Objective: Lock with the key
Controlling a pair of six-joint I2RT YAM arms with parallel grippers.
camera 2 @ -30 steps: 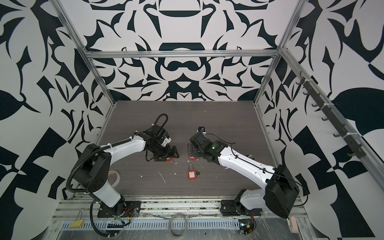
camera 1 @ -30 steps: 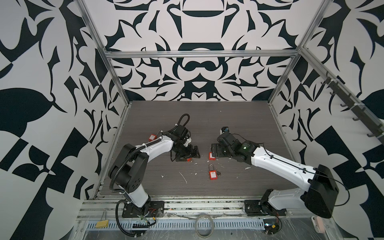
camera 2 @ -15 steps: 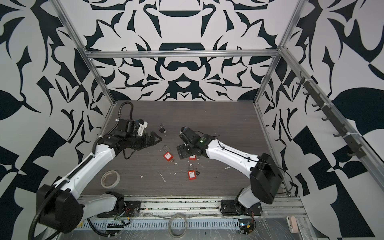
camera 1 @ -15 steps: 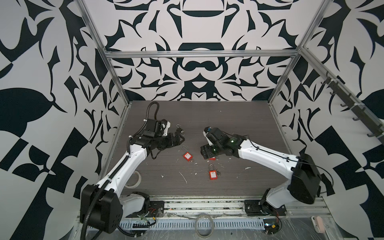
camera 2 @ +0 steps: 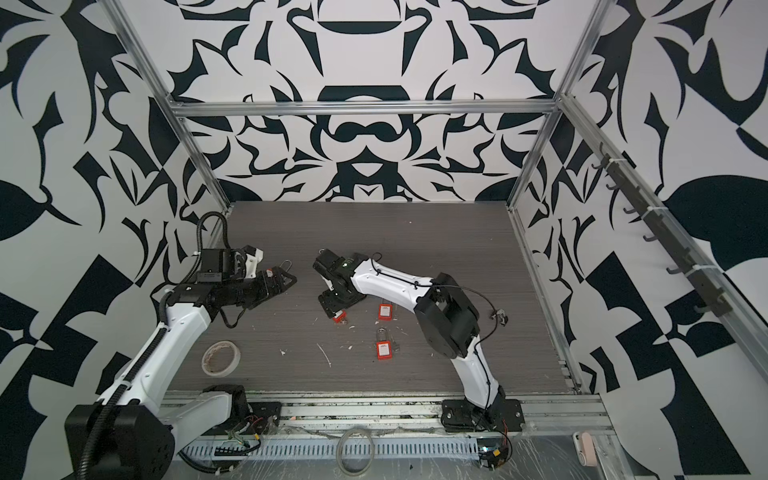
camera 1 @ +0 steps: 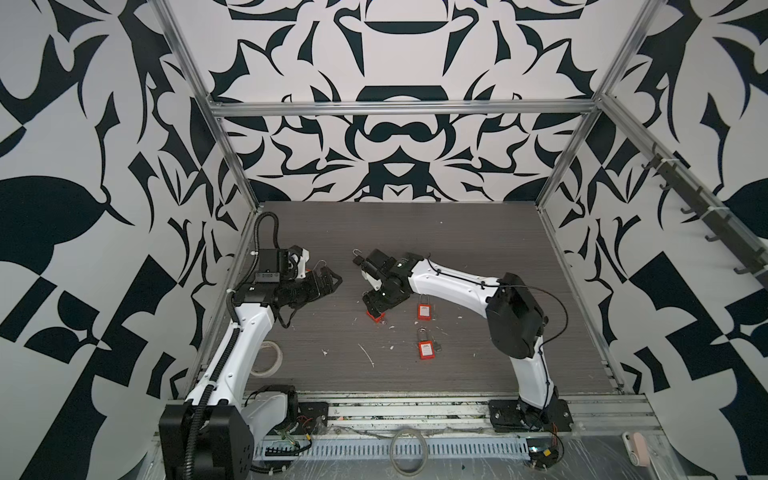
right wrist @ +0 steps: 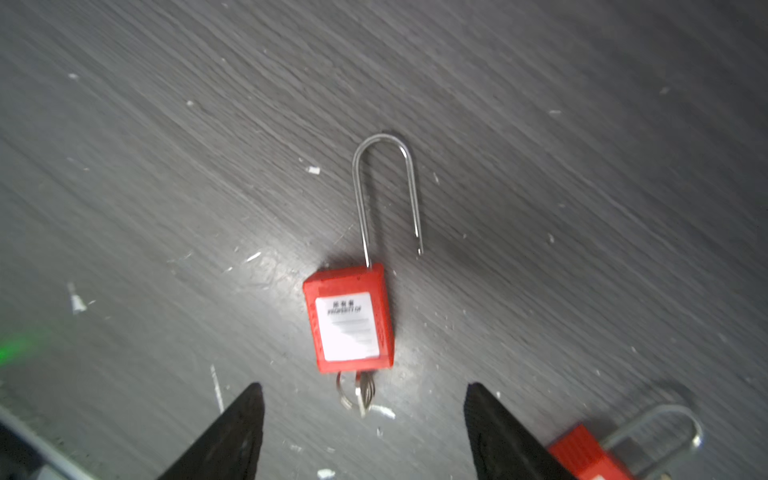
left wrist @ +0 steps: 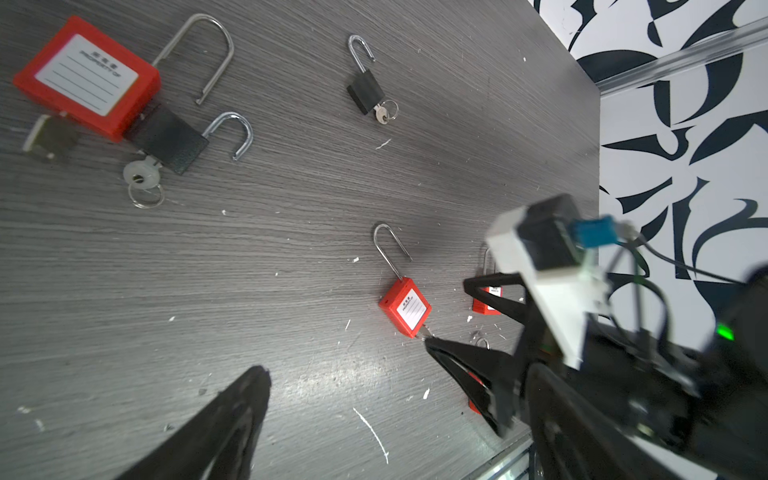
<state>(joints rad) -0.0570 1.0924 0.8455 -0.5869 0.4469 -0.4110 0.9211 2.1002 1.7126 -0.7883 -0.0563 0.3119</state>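
Our right gripper [right wrist: 362,387] hangs close over the table [right wrist: 166,166] with its two fingers [right wrist: 241,424] spread apart, gripping nothing. The red padlock [right wrist: 349,320] lies flat just ahead of the fingertips, centred between them, its shackle [right wrist: 382,137] open and pointing away from the gripper. The key [right wrist: 362,392] sits in the padlock's near end, right at the gap between the fingers. Our left gripper [camera 1: 332,277] stands spread wide as well, empty, well apart from that padlock.
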